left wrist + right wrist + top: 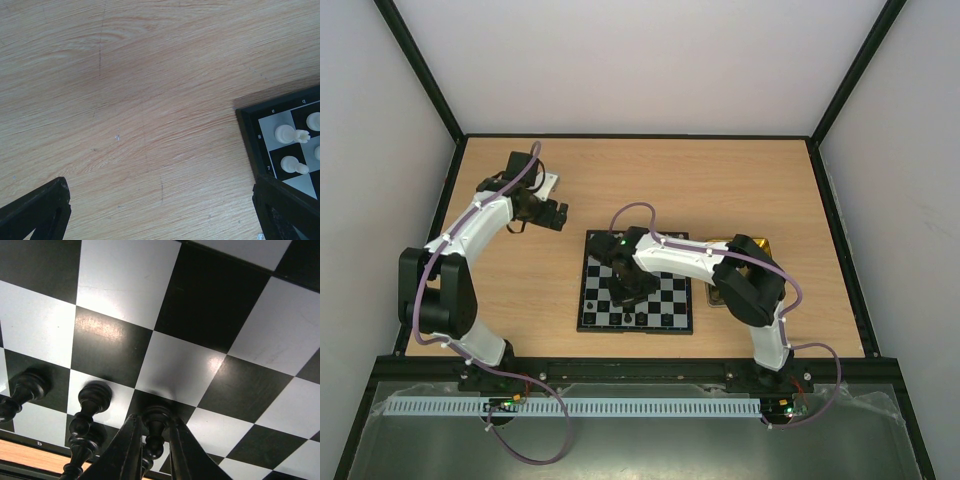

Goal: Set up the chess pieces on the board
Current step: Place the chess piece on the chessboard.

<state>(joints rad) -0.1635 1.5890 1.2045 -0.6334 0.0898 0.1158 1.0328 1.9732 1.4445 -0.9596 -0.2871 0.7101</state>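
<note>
The board point(582, 300) lies at the table's middle, black pieces point(642, 318) along its near edge. My right gripper point(625, 287) is down on it. In the right wrist view its fingers point(125, 450) stand narrowly open on either side of a black piece point(156, 421) that stands on a dark square, a thin gap showing beside its stem. Three more black pieces point(92, 400) stand to its left. My left gripper point(160, 187) hangs open over bare wood by the board's corner point(248, 135), where white pieces point(285, 133) stand.
A gold tray point(720, 241) lies right of the board, mostly hidden under my right arm. Black frame rails point(455, 180) and white walls close in the wooden table point(720, 180). The left arm is raised at the table's left back.
</note>
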